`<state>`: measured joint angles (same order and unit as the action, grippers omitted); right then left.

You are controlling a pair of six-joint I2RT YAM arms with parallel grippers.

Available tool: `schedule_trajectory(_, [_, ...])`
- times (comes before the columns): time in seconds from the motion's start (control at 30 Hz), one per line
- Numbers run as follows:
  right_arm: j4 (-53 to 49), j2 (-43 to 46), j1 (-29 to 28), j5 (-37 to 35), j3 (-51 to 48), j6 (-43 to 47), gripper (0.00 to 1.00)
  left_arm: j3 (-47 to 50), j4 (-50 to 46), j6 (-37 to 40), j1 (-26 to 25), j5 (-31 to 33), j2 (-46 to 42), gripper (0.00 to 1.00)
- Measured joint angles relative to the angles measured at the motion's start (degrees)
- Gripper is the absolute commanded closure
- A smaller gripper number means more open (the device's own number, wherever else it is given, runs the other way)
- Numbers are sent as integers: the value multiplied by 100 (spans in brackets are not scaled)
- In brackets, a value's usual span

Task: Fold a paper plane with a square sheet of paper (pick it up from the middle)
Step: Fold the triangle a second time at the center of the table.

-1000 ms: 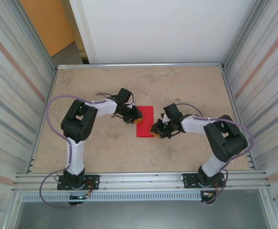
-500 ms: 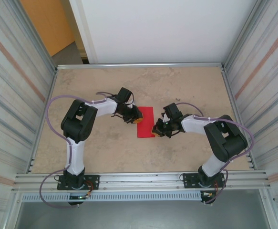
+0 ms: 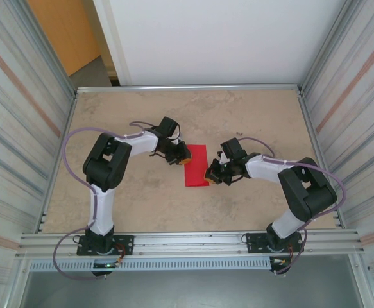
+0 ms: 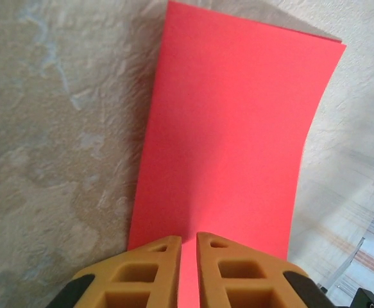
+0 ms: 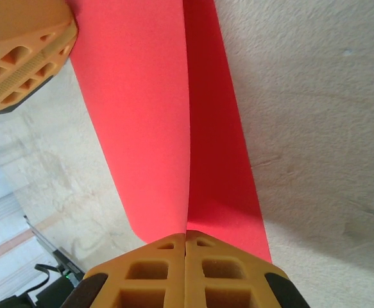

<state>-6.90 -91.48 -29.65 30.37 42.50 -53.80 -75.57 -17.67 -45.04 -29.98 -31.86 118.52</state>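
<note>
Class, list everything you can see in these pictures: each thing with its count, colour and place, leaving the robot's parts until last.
red sheet of paper: one, bright red, folded over, mid-table
table: one, mottled beige, under everything
side walls: two, pale with grey and reddish stripes, flanking the table
back panel: one, white, behind the table
rail: one, silver, near edge
left arm: one, black and white, left of the sheet
right arm: one, black and white, right of the sheet
left gripper: one, orange fingers, slightly open at the sheet's left edge
right gripper: one, orange fingers, shut on the sheet's right edge
</note>
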Motion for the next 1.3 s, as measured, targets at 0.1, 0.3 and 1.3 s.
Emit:
schedule_trajectory(0.1, [57, -76, 0, 127, 103, 0, 98, -39, -7, 0, 0, -20, 48, 84])
schedule_trajectory(0.3, [254, -417, -2, 275, 472, -4, 97, -42, -4, 0, 0, -17, 48, 84])
schedule_trajectory(1.3, [649, -1351, -164, 289, 1056, -157, 97, -28, 11, -2, 0, -17, 48, 85])
